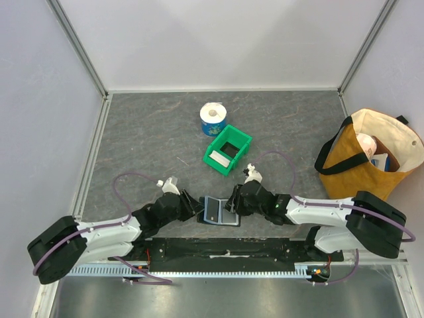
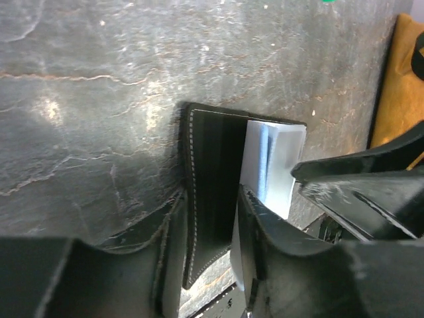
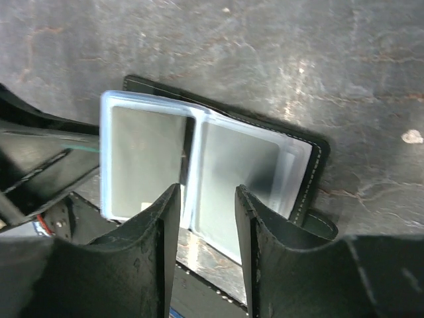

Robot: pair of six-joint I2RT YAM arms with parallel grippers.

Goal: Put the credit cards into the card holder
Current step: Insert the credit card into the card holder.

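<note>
right wrist: open card holder point(image 3: 246, 159)

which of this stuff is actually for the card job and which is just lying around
For the job:
wallet, lying open
pale card, seemingly, inside the green bin

Just lying about:
white and blue roll
tote bag

Both arms same build: left arm point(image 1: 99, 235) and right arm point(image 1: 331, 212), one at each end of the black base plate point(image 1: 225, 250), have white link shells, black joint housings and looping purple cables point(image 1: 116, 189). Fingers point(image 3: 149, 252) are matte black, grainy moulding.
</note>
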